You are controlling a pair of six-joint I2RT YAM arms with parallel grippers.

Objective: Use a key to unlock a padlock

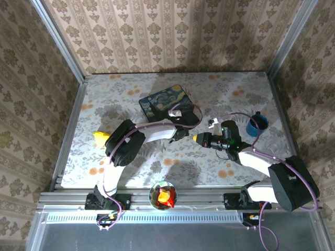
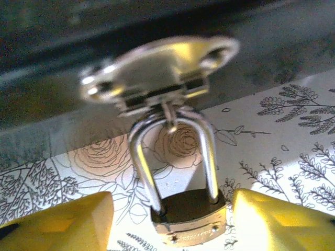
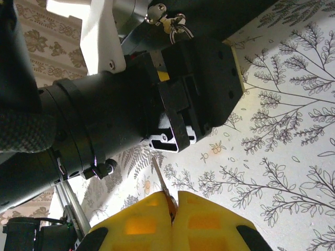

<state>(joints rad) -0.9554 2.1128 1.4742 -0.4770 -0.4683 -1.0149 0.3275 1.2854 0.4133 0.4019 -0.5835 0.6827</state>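
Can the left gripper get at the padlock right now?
Probably yes: the left gripper is open, its yellow fingers flank the padlock body, and nothing lies between them and it.

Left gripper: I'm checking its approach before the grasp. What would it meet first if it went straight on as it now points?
The padlock, its shackle hooked through the metal hasp, sits between the left gripper's yellow fingers, so it likely comes first; depth is unclear.
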